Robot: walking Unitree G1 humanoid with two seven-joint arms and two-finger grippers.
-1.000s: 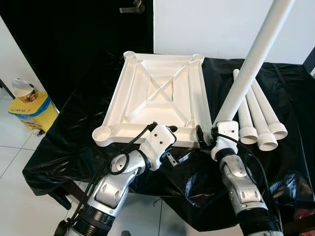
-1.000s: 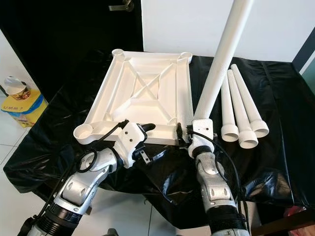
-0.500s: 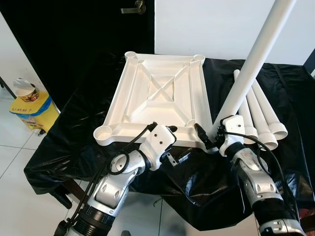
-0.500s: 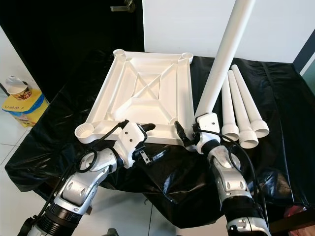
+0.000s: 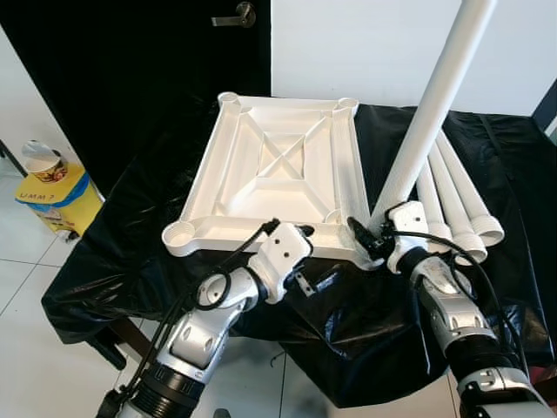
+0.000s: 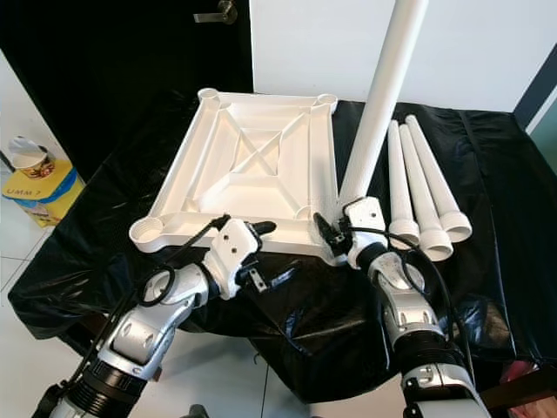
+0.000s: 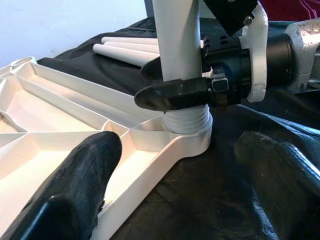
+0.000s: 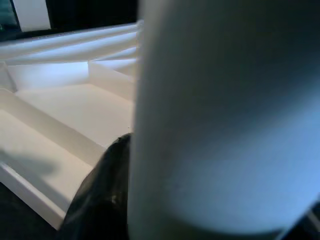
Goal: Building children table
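Head cams look down and forward from above, both catching the whole upside-down tabletop (image 5: pixel 278 178) on the black-draped bench (image 5: pixel 113 261). Left wrist cam sits low by the tabletop's near edge, facing the upright leg (image 7: pixel 177 45). Right wrist cam is jammed right against that same leg, mostly blur.

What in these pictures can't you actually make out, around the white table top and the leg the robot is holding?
- Top end of the long white plastic table leg: cut off by the upper edge in both eye views.
- Near right corner socket of the upside-down white plastic table top: hidden by the right gripper in the eye views.
- Right wrist view: the leg fills its right part, blurred.
- Print on the yellow box: too small.
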